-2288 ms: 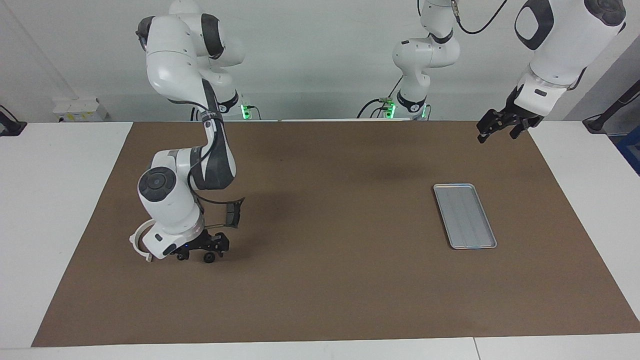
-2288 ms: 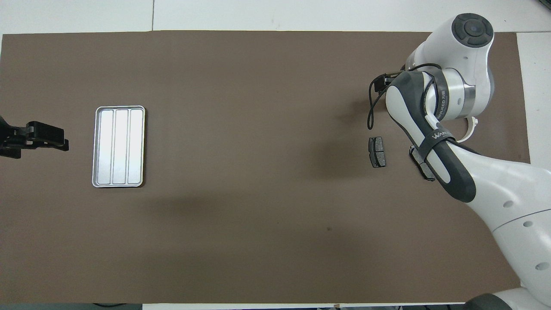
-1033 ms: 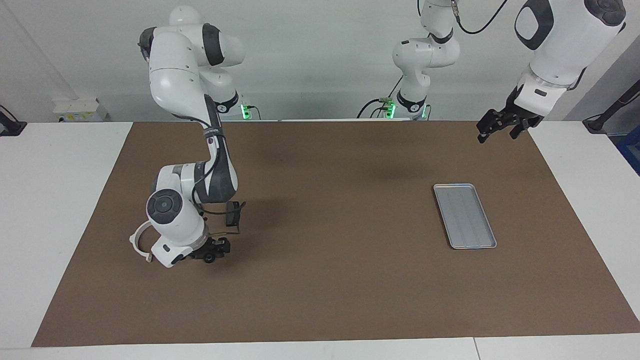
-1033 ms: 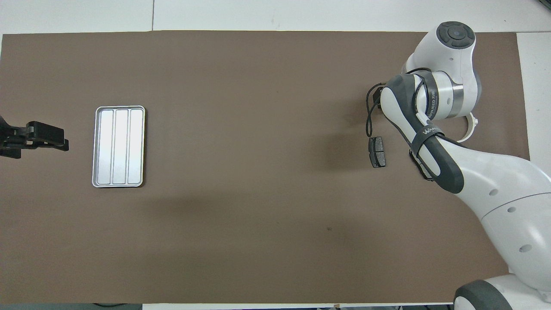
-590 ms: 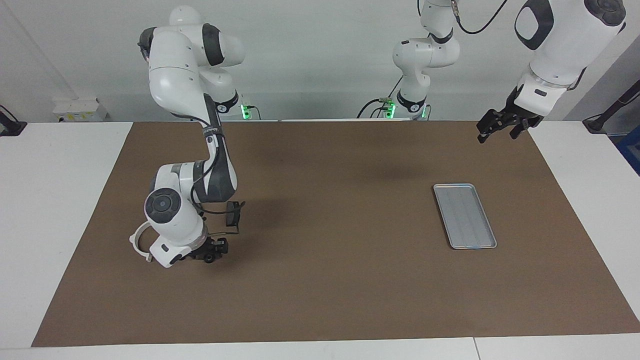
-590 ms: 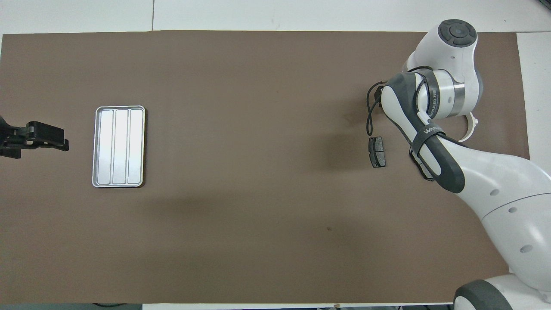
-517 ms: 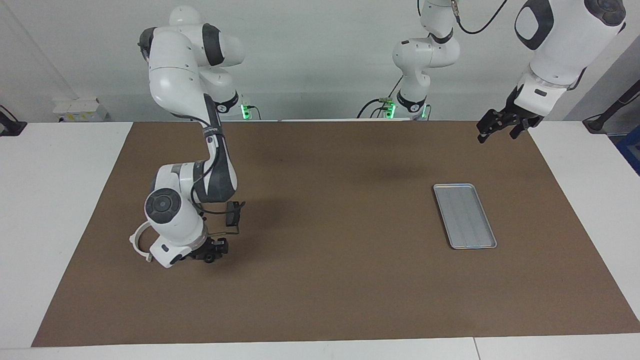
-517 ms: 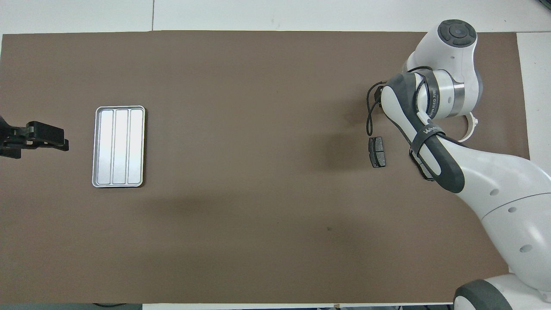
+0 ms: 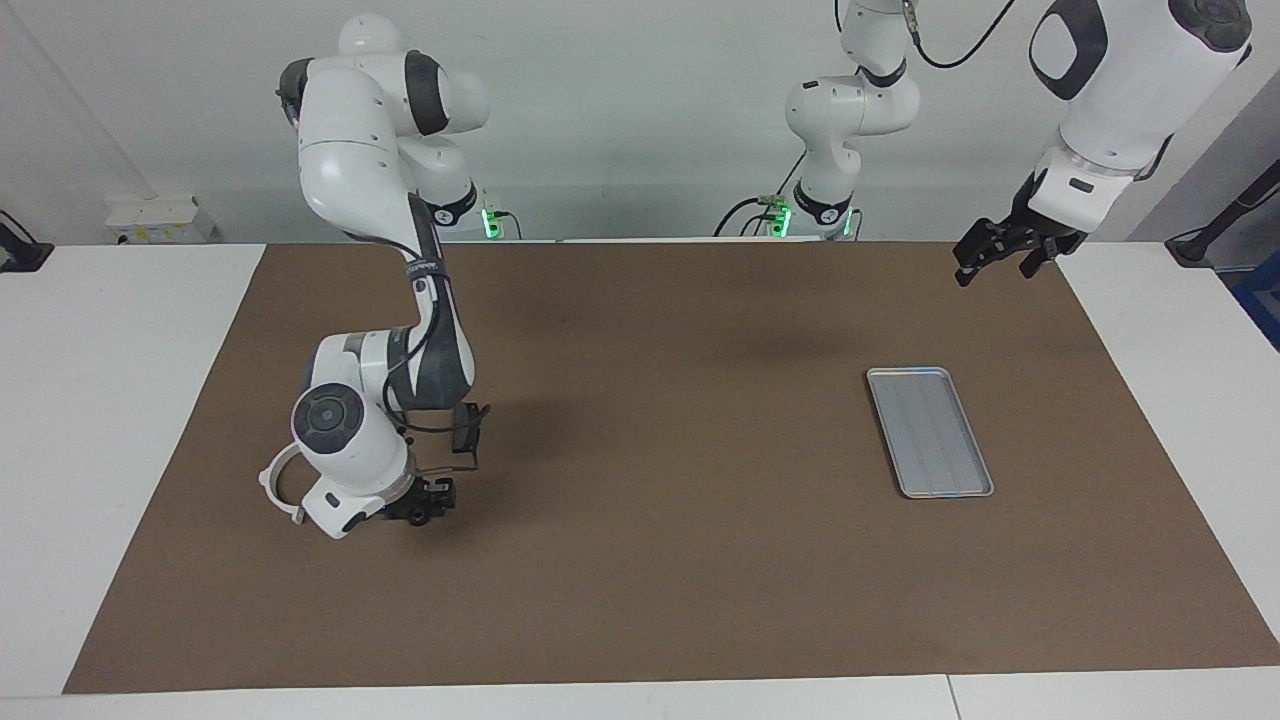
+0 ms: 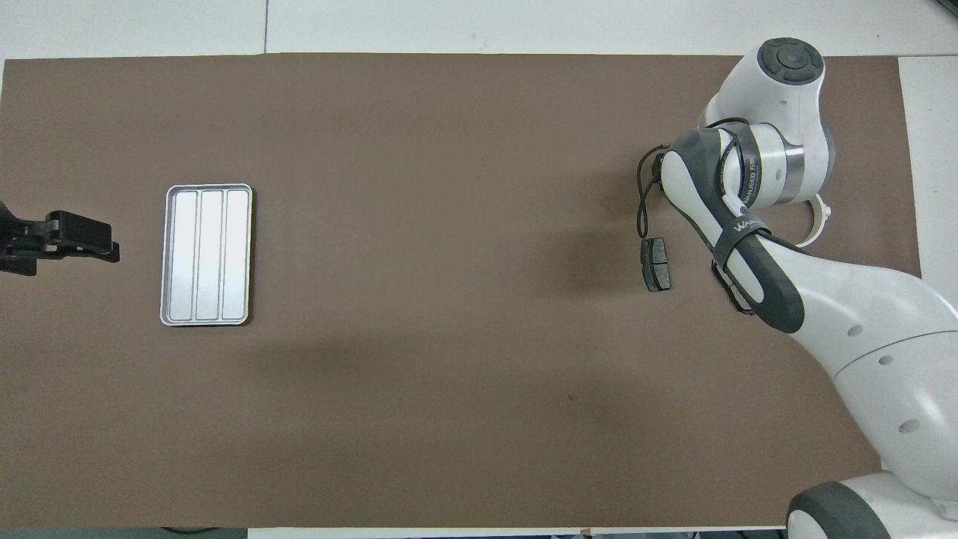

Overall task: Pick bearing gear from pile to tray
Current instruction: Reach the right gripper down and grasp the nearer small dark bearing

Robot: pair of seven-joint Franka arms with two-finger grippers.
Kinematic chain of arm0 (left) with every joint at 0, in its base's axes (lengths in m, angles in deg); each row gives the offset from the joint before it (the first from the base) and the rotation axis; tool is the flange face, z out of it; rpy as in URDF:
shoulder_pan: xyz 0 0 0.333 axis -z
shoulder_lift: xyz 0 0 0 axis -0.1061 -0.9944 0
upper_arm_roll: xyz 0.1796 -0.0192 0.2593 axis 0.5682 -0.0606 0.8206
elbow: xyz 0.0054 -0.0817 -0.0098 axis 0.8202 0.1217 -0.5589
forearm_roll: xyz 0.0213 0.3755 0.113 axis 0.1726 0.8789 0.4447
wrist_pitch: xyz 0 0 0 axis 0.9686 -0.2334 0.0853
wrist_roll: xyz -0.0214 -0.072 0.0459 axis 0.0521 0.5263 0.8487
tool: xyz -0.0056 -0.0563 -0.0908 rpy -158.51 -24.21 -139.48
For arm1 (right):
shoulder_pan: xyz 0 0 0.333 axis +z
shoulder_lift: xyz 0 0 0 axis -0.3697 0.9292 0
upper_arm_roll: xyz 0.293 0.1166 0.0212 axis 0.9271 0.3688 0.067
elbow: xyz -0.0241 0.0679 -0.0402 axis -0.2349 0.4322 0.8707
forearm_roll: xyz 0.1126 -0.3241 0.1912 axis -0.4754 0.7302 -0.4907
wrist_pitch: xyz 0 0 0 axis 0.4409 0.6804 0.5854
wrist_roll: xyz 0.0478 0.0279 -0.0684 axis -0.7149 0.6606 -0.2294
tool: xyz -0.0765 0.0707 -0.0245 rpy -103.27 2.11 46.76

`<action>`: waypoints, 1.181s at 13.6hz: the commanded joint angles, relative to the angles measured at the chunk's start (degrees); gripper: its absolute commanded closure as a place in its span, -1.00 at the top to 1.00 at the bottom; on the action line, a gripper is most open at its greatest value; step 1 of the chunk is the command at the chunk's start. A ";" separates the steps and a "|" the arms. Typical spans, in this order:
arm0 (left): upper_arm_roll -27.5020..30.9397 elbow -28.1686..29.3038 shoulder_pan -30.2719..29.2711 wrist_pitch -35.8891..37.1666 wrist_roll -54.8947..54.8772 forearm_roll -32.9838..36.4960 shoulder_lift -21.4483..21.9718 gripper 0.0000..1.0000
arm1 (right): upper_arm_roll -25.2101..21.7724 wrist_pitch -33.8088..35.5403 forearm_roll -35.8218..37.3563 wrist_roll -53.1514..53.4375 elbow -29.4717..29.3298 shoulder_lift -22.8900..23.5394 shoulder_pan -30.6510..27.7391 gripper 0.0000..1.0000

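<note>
The pile lies toward the right arm's end of the table: a white curved arc, two dark grey brake pads and a tiny black round piece. My right gripper is down low over that round piece, beside the arc. The overhead view shows the arc, one brake pad and a second pad half under the arm; the right gripper is hidden under its wrist there. The silver tray holds nothing. My left gripper waits open, raised beside the tray.
A brown mat covers the table, with white table surface at both ends. A thin black cable hangs from the right wrist beside one brake pad.
Over two seconds my right gripper sank lower onto the pile and its wrist turned a little. In the last half second it hardly moved. The left arm and the tray stayed still.
</note>
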 commanded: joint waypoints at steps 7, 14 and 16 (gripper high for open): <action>0.52 0.18 0.50 0.91 -0.13 -0.49 0.78 1.00 | 0.66 0.37 0.99 -2.43 -1.32 1.04 -0.82 -0.56; 0.52 0.18 0.50 0.91 -0.13 -0.49 0.77 1.00 | 0.39 8.09 1.16 -2.43 -6.23 -1.76 -0.03 -0.94; 0.52 0.18 0.50 0.99 -0.13 -0.49 0.69 1.00 | 0.39 11.95 0.55 -2.17 -6.85 -5.09 0.67 -0.98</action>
